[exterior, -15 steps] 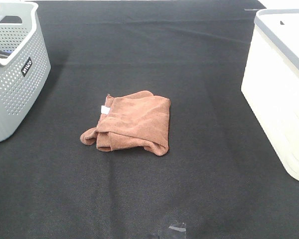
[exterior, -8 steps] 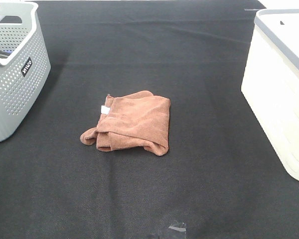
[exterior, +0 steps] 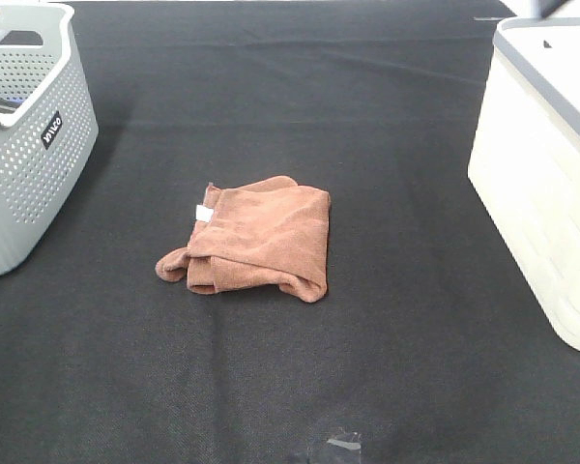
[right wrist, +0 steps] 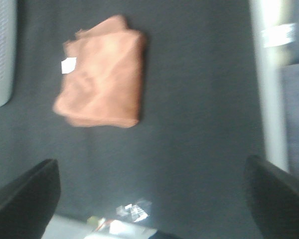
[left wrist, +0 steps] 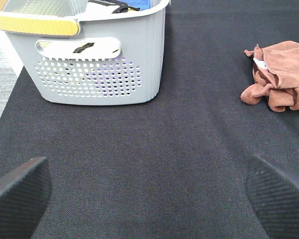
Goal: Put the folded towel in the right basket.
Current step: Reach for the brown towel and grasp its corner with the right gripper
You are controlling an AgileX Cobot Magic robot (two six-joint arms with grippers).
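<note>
A folded rust-brown terry towel lies flat on the black woven table cover, between two baskets and touching neither. A small white tag sticks out at the towel's far left corner; no writing can be made out on it. Well to the left of the towel stands a grey perforated plastic basket. It bears a small black label with white letters that are too small to read with certainty. Well to the right of the towel stands the white plastic basket with a grey rim. On the near side of the towel, a scrap of shiny tape sits on the cover.

The left gripper hangs above the cover with its two black fingers spread wide and nothing between them. Its wrist view shows a yellow handle on the grey basket. The right gripper is likewise spread wide and empty, and its blurred view looks down on the towel.
</note>
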